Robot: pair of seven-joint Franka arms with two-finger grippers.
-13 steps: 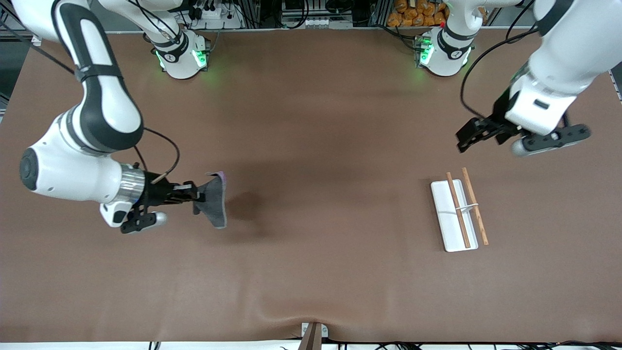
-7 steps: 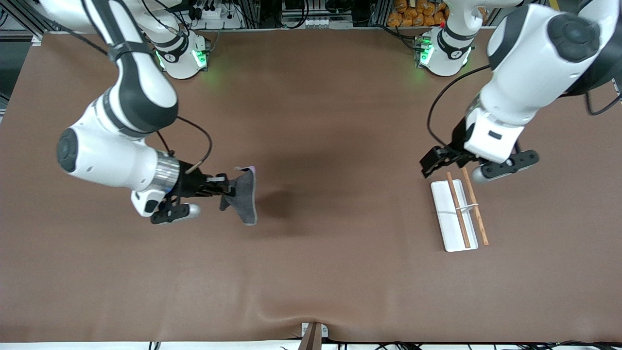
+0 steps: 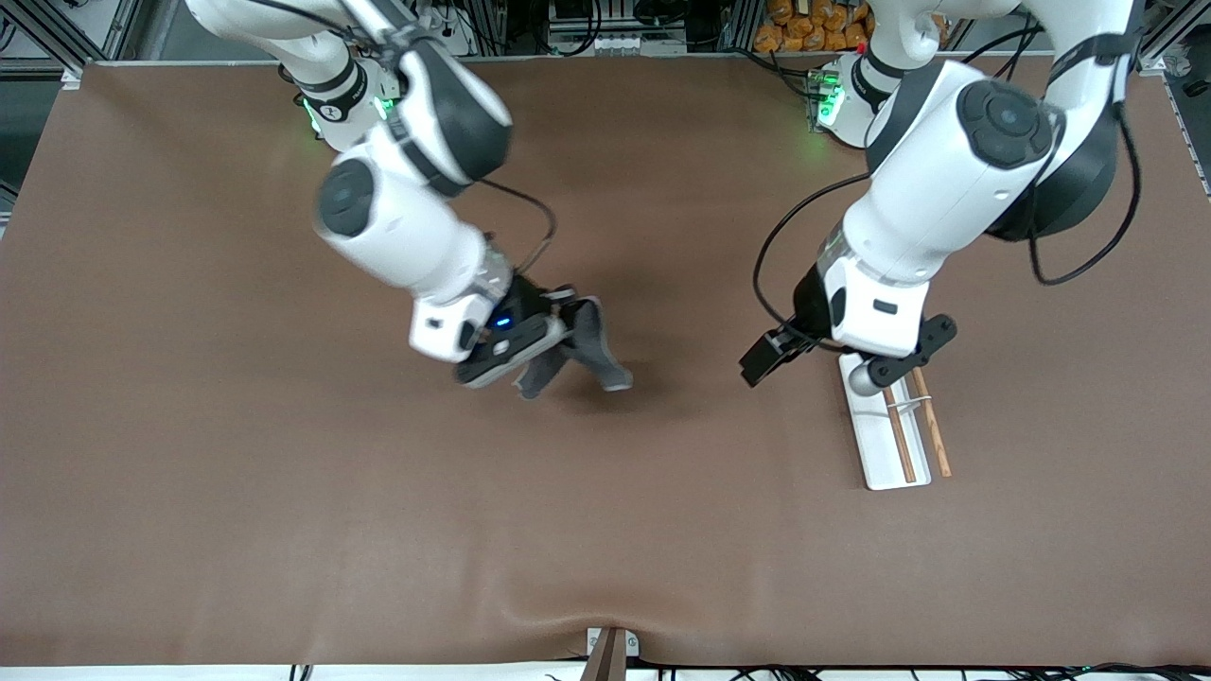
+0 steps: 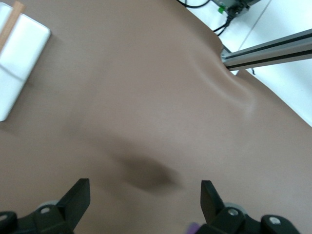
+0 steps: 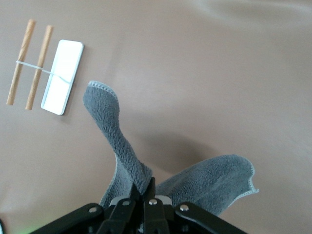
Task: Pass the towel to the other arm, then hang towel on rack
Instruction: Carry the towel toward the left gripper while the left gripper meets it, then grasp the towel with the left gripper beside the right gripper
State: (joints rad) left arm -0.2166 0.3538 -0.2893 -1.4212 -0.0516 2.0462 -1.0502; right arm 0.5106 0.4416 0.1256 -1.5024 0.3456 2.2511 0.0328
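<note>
We see the small, soft dark grey towel with a thin pale stitched edge [image 3: 588,348] hanging just left of the middle of the front view, lifted clear of the brown table cover [image 3: 284,530]. In the right wrist view the same towel [image 5: 122,141] spreads in two lobes from the pinch point, one long tongue reaching up toward the upper left of that frame and a broader flap at the lower right, with its shadow on the cloth beneath.

The right gripper [image 3: 558,322] has its fingers pressed together on a bunched fold of the towel; in the right wrist view the right gripper [image 5: 146,195] sits at the bottom edge of the frame with the fabric caught between its black fingers.

To the right of centre in the front view we find the left gripper [image 3: 768,355], over bare table between the towel and the rack, with its jaws spread wide and nothing between them. In the left wrist view its two black fingertips [image 4: 78,195] stand far apart along the bottom of the frame.

The rack [image 3: 894,430], a small white rectangular base carrying two thin parallel brown wooden rods joined by a white bracket, lies at the right of the front view, its upper end hidden under the left arm's hand. It also shows at the upper left of the right wrist view [image 5: 62,78].
</note>
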